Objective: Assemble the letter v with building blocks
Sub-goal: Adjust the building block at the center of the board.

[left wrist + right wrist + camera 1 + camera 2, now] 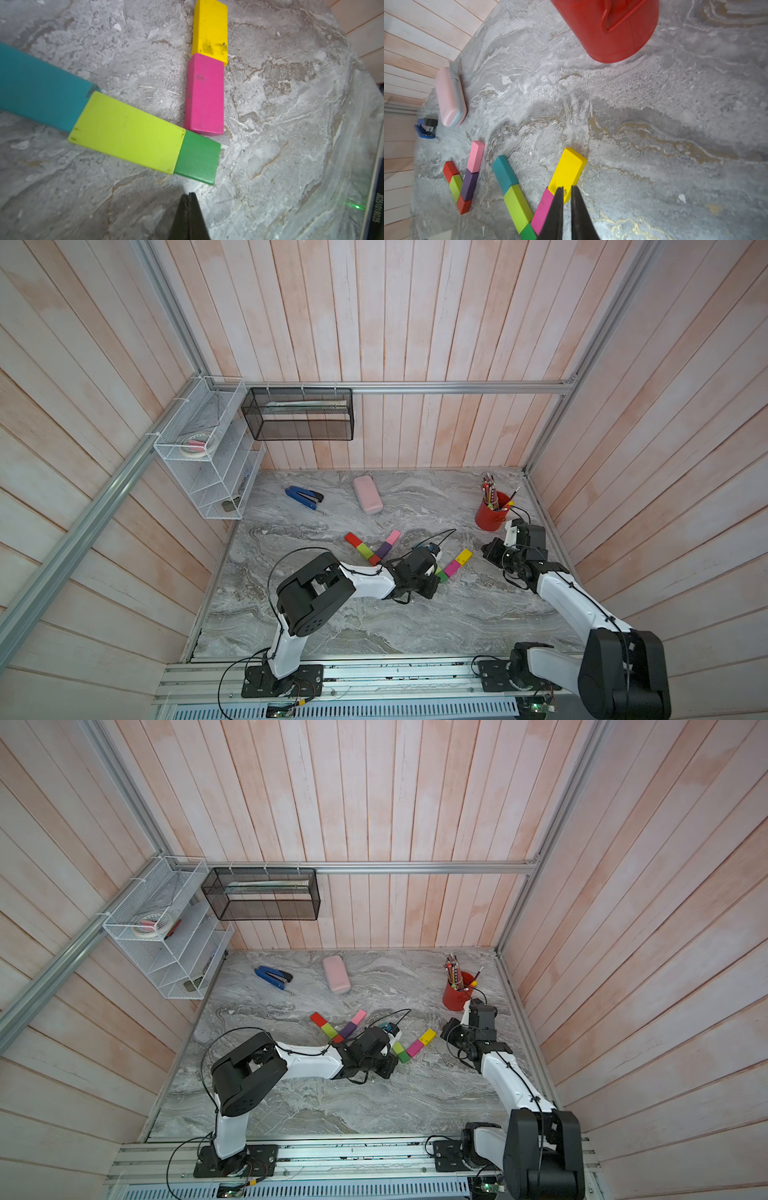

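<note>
Left gripper (189, 196), clamped shut and empty, is the nearer arm, tips just short of the small matte green cube (197, 161) at the V's vertex beside the matte magenta brick (204, 95); right gripper (566, 188), all but closed on nothing, hangs near the matte yellow brick (568, 168).

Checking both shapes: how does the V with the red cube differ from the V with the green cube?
Colours: the red-cube V has red-lime and purple-pink arms; the green-cube V has teal-lime and magenta-yellow arms.
Place: the red-cube V lies nearer the stapler, the green-cube V nearer the red pencil cup.
Shared: both have two bricks per arm, meeting at a short cube.
</note>
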Motion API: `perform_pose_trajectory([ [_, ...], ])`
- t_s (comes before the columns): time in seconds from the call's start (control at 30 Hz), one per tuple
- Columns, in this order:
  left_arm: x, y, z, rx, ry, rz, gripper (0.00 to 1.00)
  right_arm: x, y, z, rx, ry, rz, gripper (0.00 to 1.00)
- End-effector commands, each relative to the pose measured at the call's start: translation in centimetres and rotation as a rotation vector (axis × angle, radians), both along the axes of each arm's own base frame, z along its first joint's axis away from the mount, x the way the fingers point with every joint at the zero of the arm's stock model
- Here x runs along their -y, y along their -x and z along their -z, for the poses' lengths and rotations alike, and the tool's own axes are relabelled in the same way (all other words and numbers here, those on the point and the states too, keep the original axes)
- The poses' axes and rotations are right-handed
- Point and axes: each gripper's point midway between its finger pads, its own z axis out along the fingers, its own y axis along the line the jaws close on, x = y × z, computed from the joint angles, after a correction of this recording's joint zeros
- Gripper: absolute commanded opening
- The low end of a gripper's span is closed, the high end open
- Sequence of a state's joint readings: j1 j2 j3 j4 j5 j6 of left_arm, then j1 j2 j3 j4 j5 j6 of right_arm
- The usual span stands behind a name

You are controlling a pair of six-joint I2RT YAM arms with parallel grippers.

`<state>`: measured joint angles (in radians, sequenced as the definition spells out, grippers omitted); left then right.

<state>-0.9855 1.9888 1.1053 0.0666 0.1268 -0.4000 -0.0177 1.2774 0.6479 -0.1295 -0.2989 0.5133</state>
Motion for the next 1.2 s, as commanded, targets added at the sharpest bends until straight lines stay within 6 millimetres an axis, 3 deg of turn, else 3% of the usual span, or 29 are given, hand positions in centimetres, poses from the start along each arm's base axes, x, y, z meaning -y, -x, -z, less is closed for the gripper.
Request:
perform_pose_trajectory([
  [0.0, -0.7, 0.5, 1.5, -0.021, -0.048, 0.012, 0.0, -0.4, -0.7, 1.2, -0.048, 0.011, -0.071, 0.11],
  [0.2, -0.8, 0.4, 1.3, -0.017, -0.049, 0.007, 0.0, -0.8, -2.5, 3.4, -0.088, -0.019, -0.084, 0.1],
  [0.47, -0.6, 0.4, 1.5, -0.021, -0.05, 0.014, 0.0, -0.5, -3.2, 5.6, -0.122, -0.002, -0.096, 0.1],
  [1.17, -0.1, 0.5, 1.9, -0.038, -0.058, 0.038, 0.0, -1.2, -1.8, 7.7, -0.157, -0.042, -0.107, 0.1],
])
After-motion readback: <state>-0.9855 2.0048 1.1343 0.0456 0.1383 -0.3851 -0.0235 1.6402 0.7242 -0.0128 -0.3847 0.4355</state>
